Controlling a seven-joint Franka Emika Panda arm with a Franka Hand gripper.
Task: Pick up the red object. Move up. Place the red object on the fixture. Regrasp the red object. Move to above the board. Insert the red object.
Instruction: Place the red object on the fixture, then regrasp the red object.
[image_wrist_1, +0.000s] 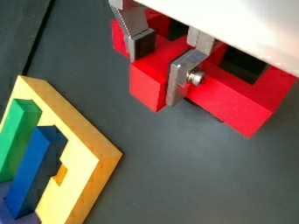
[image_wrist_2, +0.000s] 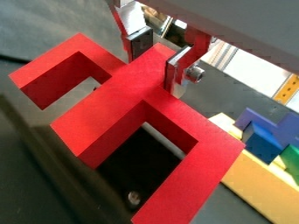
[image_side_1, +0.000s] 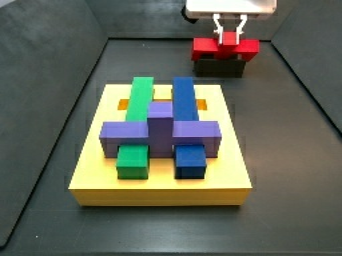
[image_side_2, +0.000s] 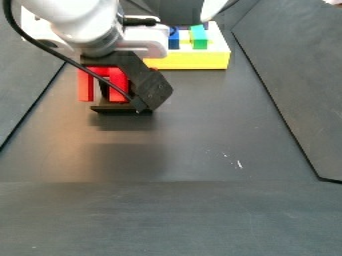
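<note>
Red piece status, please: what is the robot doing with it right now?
End effector at the fixture, fingers astride the red piece's centre tab. Red piece being lowered onto the fixture, away from the yellow board. Nothing in the way.

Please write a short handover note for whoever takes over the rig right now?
Gripper: down at the far end of the floor from the board, silver fingers set either side of the raised centre tab of the bright red bridge-shaped object; the jaws look shut on it.
Red object: held just over the small black box-like fixture, in both side views.
Thick yellow square board: carries green, blue and purple blocks; the red object is not in it.
Under way: red object being placed on the fixture.
Left: regrasp, lift, move above the board, insert.
</note>
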